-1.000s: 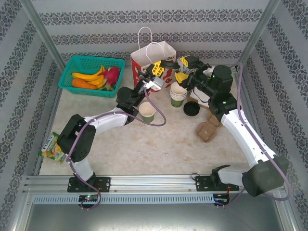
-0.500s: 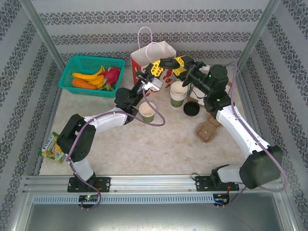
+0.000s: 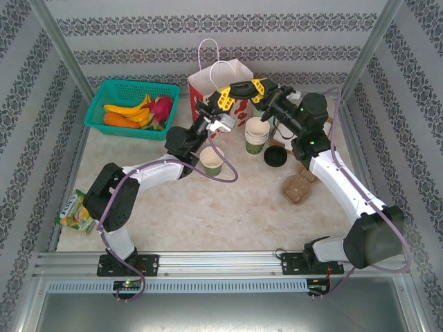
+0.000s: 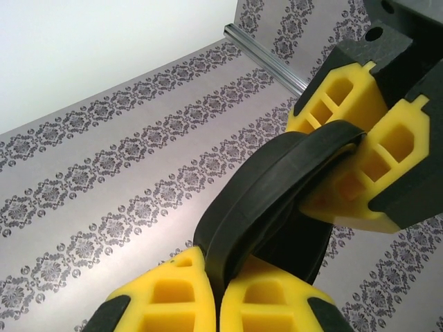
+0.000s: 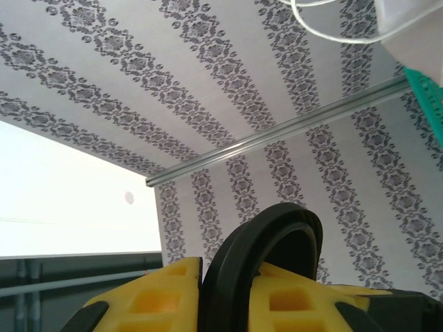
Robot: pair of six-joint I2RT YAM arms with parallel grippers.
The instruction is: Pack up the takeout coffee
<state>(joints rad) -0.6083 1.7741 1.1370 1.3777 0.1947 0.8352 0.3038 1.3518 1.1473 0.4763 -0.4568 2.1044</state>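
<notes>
Black plastic lid (image 3: 242, 88): held in the air at upper centre of the overhead frame, just in front of the paper bag (image 3: 205, 86), and gripped from two sides. The left hand (image 3: 224, 98) is clamped tight on the lid's left edge. The right hand (image 3: 259, 87) has its yellow fingers closed on the opposite edge. Both wrist views show the rim pinched with no visible gap.

The dark green paper cup (image 3: 211, 161) stands upright and uncovered on the desk (image 3: 208, 207), below and left of the lid.

Step in hand (judgement): transfer of the lid between the two hands, ahead of capping. The cup is not yet capped, and the cup is not yet in the bag.

Next move calls for:
1. One hand releases fully before the other draws away; a shared grip under motion could twist or flex the lid.
2. The holding hand carries the lid level, centres it over the cup mouth and presses evenly.
3. The capped cup then goes upright into the bag.
</notes>
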